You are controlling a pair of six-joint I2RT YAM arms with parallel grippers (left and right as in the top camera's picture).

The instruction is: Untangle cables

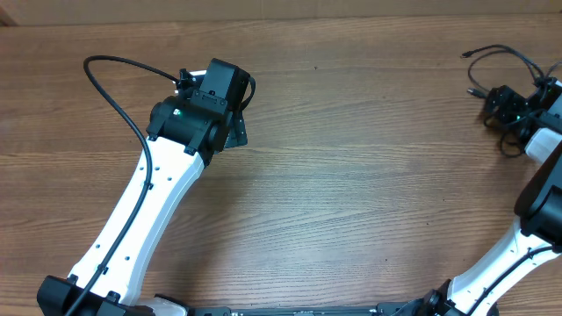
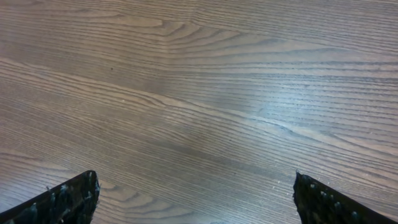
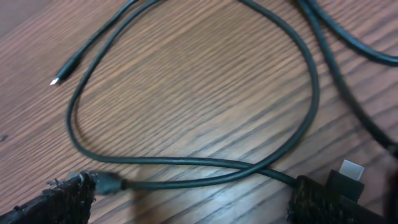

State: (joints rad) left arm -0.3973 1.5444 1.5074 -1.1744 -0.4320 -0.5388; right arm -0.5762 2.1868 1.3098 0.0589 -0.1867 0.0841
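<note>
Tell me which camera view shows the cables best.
Right wrist: the cables fill the frame, showing a loop, a crossing and plug ends. Overhead shows the cables small at the right edge, partly hidden by the right arm. Left wrist shows none, only table.

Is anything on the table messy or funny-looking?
Yes. The cables at the right edge of the table are messy: thin black cords loop and cross over each other, right by the open right gripper. Nothing looks broken or spilled.

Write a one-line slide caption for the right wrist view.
Open right gripper above looped black cables on a wooden table.
</note>
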